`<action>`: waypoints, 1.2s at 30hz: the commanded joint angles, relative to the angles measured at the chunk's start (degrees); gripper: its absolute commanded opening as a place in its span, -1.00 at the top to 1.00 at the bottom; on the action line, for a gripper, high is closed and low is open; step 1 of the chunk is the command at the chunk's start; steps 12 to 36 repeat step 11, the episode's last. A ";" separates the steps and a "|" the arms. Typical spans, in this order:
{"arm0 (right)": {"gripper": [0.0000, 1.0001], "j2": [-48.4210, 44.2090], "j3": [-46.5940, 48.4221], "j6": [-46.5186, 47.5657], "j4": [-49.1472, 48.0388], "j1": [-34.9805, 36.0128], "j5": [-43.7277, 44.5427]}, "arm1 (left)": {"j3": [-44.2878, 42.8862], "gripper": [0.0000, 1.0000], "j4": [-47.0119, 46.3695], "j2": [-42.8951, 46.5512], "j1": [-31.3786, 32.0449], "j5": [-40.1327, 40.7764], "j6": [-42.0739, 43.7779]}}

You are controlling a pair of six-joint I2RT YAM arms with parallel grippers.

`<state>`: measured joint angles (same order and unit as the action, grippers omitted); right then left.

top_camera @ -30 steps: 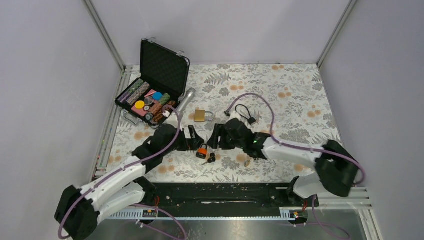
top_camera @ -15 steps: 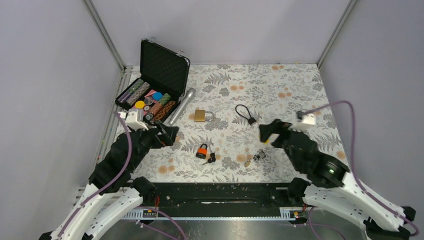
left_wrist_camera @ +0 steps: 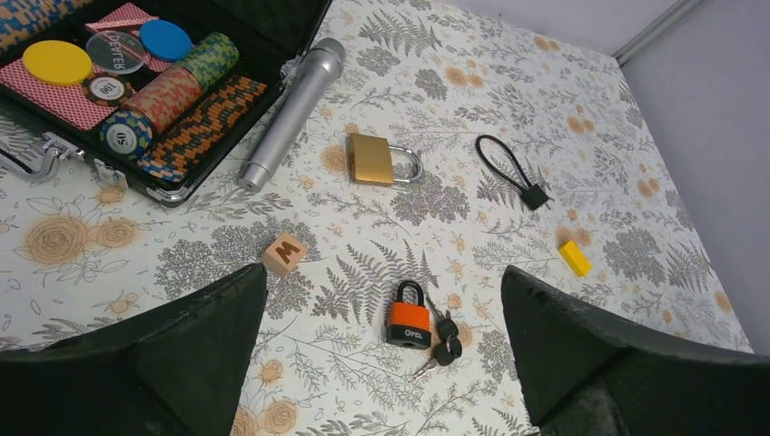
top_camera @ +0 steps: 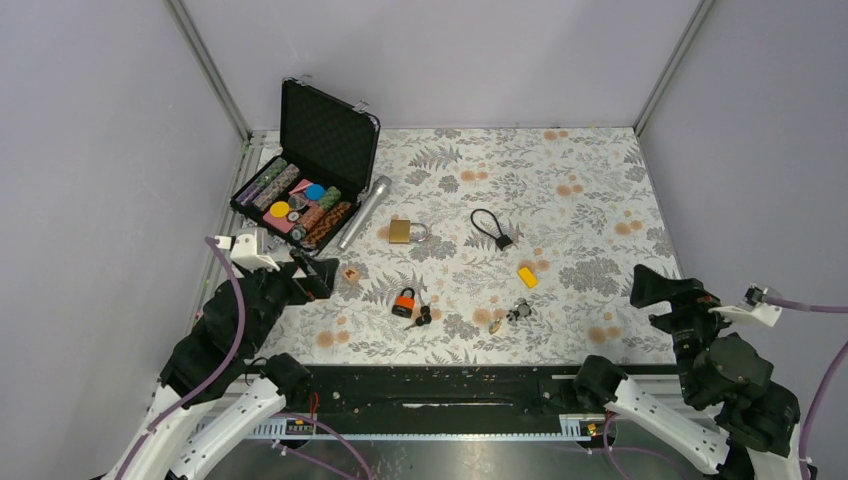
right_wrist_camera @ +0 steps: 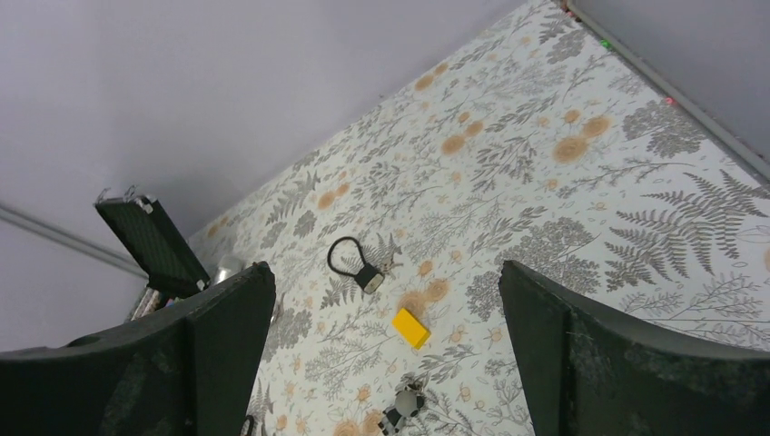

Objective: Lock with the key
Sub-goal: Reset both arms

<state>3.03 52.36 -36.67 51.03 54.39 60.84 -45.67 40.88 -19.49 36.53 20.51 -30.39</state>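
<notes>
The flowered surface (top_camera: 600, 180) carries an open poker-chip case (top_camera: 328, 140) at far left. Both arms sit near their bases, well apart from the work. The left fingers (left_wrist_camera: 182, 354) and right fingers (right_wrist_camera: 599, 363) are spread wide, holding nothing. The orange padlock (left_wrist_camera: 409, 315) lies mid-surface with its shackle apparently seated. The keys (left_wrist_camera: 445, 343) lie just beside it, seemingly out of the keyhole. Locking looks done.
</notes>
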 commanded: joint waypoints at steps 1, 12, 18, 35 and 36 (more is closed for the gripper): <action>-0.99 -2.00 1.16 0.20 3.17 0.28 5.30 | -2.49 -0.98 -0.86 -0.82 0.11 2.34 1.11; -0.99 -2.21 0.46 -0.27 3.51 0.28 5.44 | -2.59 -0.98 -0.67 -0.62 0.06 1.96 2.00; -0.99 -2.21 0.46 -0.27 3.51 0.28 5.44 | -2.59 -0.98 -0.67 -0.62 0.06 1.96 2.00; -0.99 -2.21 0.46 -0.27 3.51 0.28 5.44 | -2.59 -0.98 -0.67 -0.62 0.06 1.96 2.00; -0.99 -2.21 0.46 -0.27 3.51 0.28 5.44 | -2.59 -0.98 -0.67 -0.62 0.06 1.96 2.00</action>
